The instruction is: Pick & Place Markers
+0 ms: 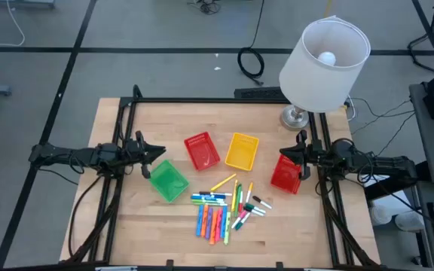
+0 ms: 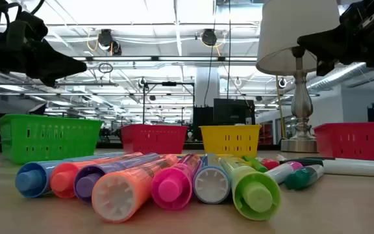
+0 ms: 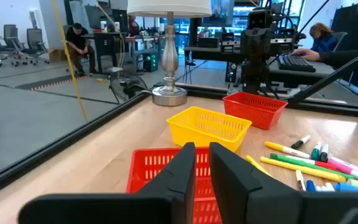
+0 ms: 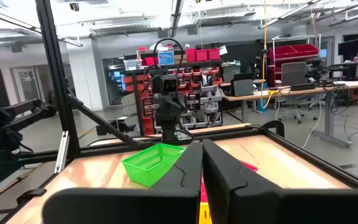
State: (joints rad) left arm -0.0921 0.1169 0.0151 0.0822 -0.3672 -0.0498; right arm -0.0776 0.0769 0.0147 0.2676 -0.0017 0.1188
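Markers (image 1: 224, 209) lie in a loose pile at the bench's front middle, most with their long axes running front to back, between your left tool (image 1: 159, 151), whose fingers stand a slit apart holding nothing, and your right tool (image 1: 285, 155), pressed together, both roughly equally near.

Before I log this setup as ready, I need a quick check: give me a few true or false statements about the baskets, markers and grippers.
1. Four baskets sit on the table: true, a green basket, two red ones and a yellow basket.
2. The markers are already inside the baskets: false, they lie loose on the table.
3. The left gripper holds a marker: false, it holds nothing.
4. The right gripper is shut and holds nothing: true.
5. A lamp stands on the table: true.
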